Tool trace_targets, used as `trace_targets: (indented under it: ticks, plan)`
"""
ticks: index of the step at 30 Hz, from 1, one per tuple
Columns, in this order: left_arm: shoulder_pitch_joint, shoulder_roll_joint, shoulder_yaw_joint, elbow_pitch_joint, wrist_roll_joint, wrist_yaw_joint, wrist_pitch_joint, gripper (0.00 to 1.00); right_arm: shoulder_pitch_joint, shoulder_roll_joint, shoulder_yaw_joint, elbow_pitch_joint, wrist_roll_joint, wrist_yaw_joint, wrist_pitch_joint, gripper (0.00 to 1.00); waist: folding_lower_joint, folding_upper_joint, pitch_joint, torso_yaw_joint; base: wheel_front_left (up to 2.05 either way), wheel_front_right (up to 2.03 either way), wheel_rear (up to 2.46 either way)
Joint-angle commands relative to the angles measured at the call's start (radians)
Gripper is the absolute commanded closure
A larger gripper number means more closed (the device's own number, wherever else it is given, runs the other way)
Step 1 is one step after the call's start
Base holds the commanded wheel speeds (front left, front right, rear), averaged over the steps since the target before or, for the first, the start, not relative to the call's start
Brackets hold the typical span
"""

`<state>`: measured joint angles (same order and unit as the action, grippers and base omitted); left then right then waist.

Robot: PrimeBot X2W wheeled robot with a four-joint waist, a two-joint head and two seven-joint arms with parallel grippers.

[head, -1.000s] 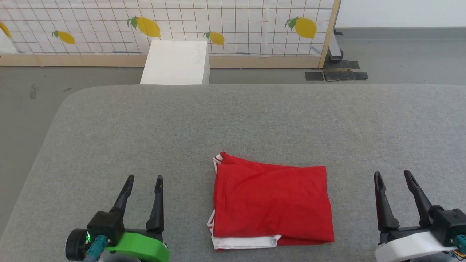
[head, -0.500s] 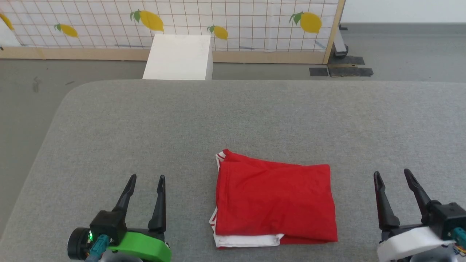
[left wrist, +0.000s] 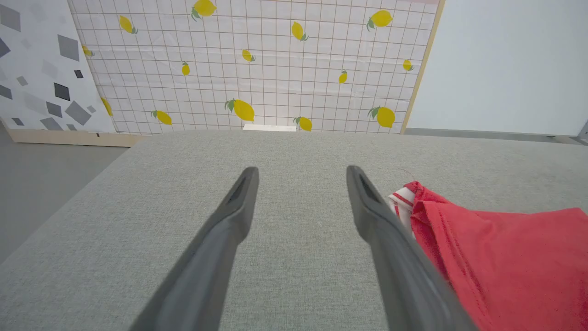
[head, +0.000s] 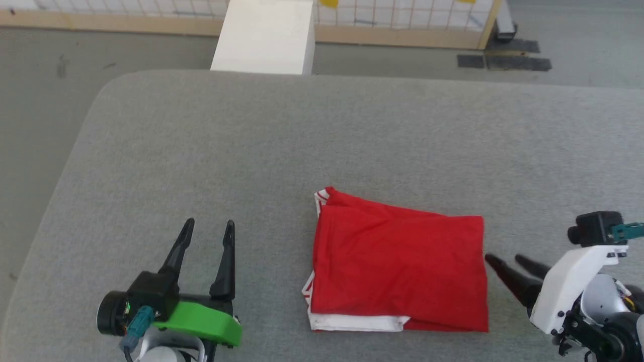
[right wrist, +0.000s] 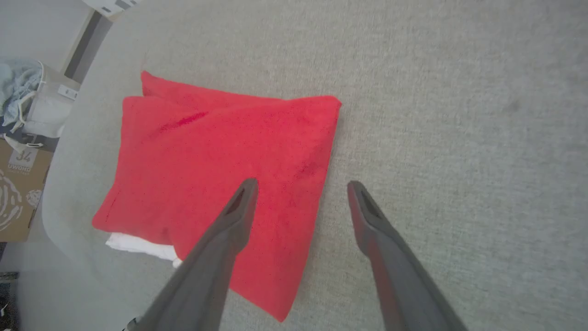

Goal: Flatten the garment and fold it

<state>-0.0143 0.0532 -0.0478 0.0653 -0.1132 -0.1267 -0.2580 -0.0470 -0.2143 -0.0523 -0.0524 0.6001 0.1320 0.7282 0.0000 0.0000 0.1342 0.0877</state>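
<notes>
Heading the entry: right gripper (head: 503, 258), two long dark fingers spread wide, nothing between them. Position: just beside the garment's right edge, tips aimed at it. In the right wrist view one finger lies over the red cloth and the other over bare surface, so the pair straddles that edge. Contact with the cloth: none. Judged purpose: lined up to take the right edge, either to press it flat or to lift it for another fold.

Left gripper (head: 210, 222): fingers likewise spread, empty. Position: well left of the garment, tips pointing away from the robot and running alongside the garment's left edge rather than toward it. Judged purpose: parked clear, leaving the cloth to the other arm.

Garment (head: 397, 271): red, already folded into a compact rectangle of stacked layers. Striped red-and-white trim peeks out at its far left corner, and a white layer shows under its near edge. Any chest print is hidden inside the fold. The top face is mildly creased and the far edge slightly skewed, so the layers do not match exactly. Judged progress: late, with tidying or one last fold to do.

Padded grey table (head: 302, 141): beneath the garment, which lies toward the robot's side.

White block (head: 264, 35): beyond the garment, past the table's far edge.

Lemon-print panel (left wrist: 275, 69): behind the block, farthest from the garment.
</notes>
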Motion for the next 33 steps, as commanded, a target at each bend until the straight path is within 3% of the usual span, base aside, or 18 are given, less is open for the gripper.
trace_targets:
  ticks: [1, 7, 16, 17, 18, 25, 33]
  plan:
    - [-0.022, -0.002, -0.001, -0.001, 0.002, -0.004, -0.004, 0.00, -0.023, 0.011, -0.008, 0.012, 0.019, -0.001, 0.048, 0.00, 0.0000, 0.0000, 0.033, 0.032, 0.00, 0.00, 0.00]
    - [-0.037, -0.003, -0.009, 0.009, -0.004, -0.004, -0.004, 0.00, -0.070, 0.076, -0.053, 0.090, 0.011, -0.001, 0.174, 0.00, 0.0000, 0.0000, 0.064, 0.065, 0.00, 0.00, 0.00]
    - [-0.057, -0.003, -0.023, 0.018, -0.011, -0.004, -0.004, 0.00, -0.126, 0.134, -0.031, 0.237, -0.015, -0.001, 0.164, 0.00, 0.0000, 0.0000, 0.083, 0.091, 0.00, 0.00, 0.00]
    - [-0.057, -0.003, -0.023, 0.019, -0.012, -0.004, -0.004, 0.00, -0.128, 0.135, -0.020, 0.249, -0.021, -0.001, 0.158, 0.43, 0.0000, 0.0000, 0.083, 0.092, 0.00, 0.00, 0.00]
    - [-0.058, -0.003, -0.024, 0.019, -0.012, -0.002, -0.004, 0.00, -0.129, 0.135, -0.011, 0.258, -0.028, -0.001, 0.147, 1.00, 0.0000, 0.0000, 0.081, 0.092, 0.00, 0.00, 0.00]
    - [-0.052, -0.003, -0.032, 0.018, -0.012, 0.002, -0.004, 0.00, -0.153, 0.072, 0.067, 0.259, -0.096, -0.001, 0.039, 1.00, 0.0000, 0.0000, 0.057, 0.059, 0.00, 0.00, 0.00]
    - [-0.026, -0.003, -0.056, -0.005, -0.008, 0.005, -0.004, 0.00, -0.257, -0.127, 0.275, 0.189, -0.288, -0.001, -0.034, 1.00, 0.0000, 0.0000, 0.042, -0.097, 0.00, 0.00, 0.00]
